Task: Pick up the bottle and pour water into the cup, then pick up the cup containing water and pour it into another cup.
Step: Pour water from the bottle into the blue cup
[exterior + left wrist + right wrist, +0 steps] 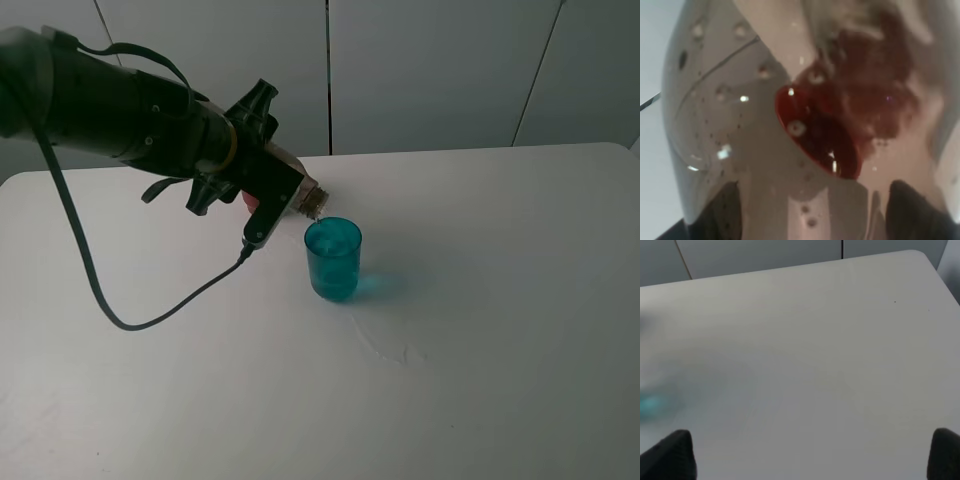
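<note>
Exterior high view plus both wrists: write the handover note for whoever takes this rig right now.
Left end effector: shut on the tall clear brownish plastic bottle, tipped, neck over the translucent teal plastic cup.
Right end effector: open, empty, above the white table.
Opaque red-brown cup: mostly hidden behind the left arm.
Done: bottle picked up and tilted to pour; streaks of light lie near the teal cup.
Left: finish pouring, then pour teal cup into red-brown cup.

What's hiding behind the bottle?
A red-brown cup: its rim shows blurrily through the clear bottle held in the left claw. From high up, only a red sliver peeks past the claw; the arm covers the rest.
</note>
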